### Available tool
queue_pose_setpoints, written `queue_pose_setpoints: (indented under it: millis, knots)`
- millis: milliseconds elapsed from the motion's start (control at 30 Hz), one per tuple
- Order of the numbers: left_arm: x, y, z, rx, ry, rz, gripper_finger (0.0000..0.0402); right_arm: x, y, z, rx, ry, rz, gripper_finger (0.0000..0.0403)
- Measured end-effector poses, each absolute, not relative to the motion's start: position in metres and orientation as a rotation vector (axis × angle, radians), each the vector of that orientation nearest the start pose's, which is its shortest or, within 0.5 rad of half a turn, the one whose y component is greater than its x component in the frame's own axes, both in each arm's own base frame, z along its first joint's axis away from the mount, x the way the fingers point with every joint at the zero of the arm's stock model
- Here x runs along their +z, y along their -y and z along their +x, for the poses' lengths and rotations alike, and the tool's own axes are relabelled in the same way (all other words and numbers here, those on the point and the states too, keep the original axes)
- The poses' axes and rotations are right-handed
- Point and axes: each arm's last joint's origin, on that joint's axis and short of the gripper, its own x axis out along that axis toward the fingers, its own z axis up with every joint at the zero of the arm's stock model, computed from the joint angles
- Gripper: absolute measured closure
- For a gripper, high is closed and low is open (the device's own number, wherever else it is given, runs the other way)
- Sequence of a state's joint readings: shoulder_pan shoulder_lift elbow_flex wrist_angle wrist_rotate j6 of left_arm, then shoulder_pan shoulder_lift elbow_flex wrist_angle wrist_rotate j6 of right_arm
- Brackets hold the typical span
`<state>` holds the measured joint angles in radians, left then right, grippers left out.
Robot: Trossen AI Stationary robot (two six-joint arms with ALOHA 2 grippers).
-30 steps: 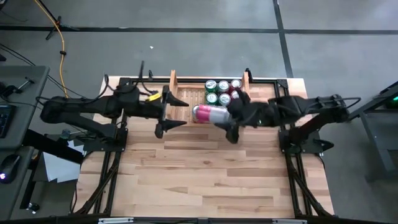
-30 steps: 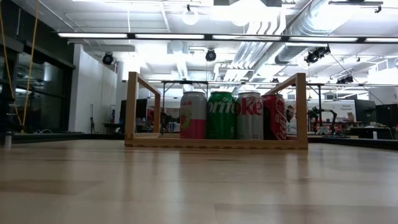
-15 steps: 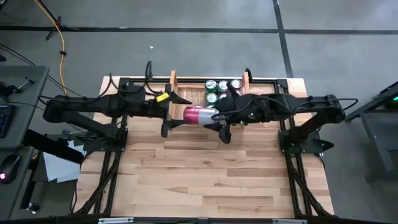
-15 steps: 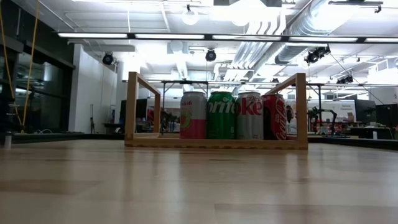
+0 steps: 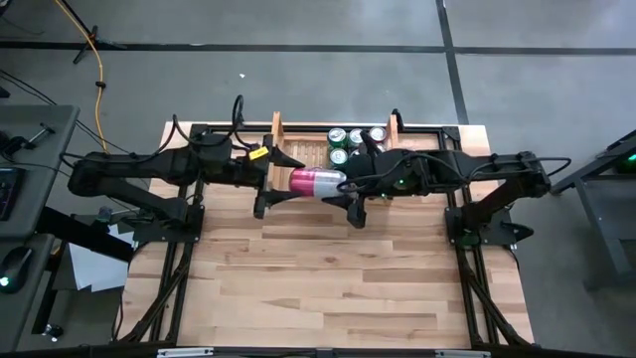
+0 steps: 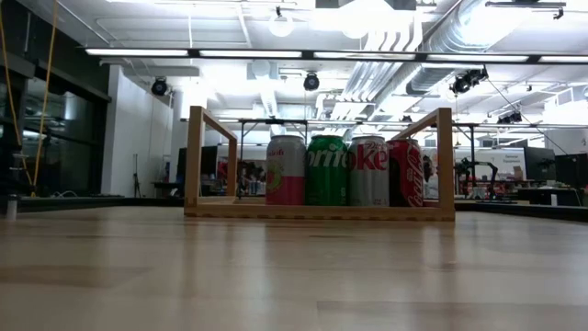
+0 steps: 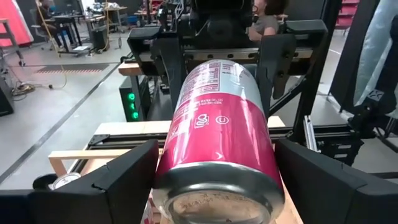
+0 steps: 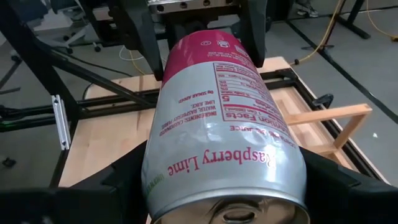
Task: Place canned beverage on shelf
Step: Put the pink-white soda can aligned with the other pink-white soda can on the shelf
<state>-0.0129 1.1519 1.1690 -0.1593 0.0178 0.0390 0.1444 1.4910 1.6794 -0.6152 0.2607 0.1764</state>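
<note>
one pink can is clamped between left gripper and right gripper, not yet placed on the shelf.

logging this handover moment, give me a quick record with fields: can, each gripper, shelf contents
can: pink and silver Raspberry Lime can, lying sideways in the air in front of the shelf
left gripper: fingers either side of the can's pink end
right gripper: fingers either side of the can's silver end
shelf: on the table, left part free
shelf contents: four cans show in front; pink can, green can, silver can, red can
</note>
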Motion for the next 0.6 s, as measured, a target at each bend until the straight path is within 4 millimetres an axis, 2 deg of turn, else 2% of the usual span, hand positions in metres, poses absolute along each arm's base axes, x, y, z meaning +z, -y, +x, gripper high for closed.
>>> queue_pose_setpoints:
  millis: [133,233,467,600]
  knots:
    - [0.395,0.004,0.252,-0.036,-0.141,0.052,0.0091,0.432,-0.037,0.314,-0.159,-0.397,0.086,0.0124]
    - [0.399,0.003,0.242,-0.019,-0.141,0.107,0.0091,0.433,-0.036,0.314,-0.166,-0.392,0.078,0.0124]
    - [0.42,-0.008,0.189,0.19,-0.11,0.141,0.0091,0.433,-0.025,0.309,-0.229,-0.418,0.081,0.0124]
    - [0.424,-0.01,0.159,0.281,-0.117,0.102,0.0091,0.431,-0.012,0.311,-0.283,-0.422,0.089,0.0124]
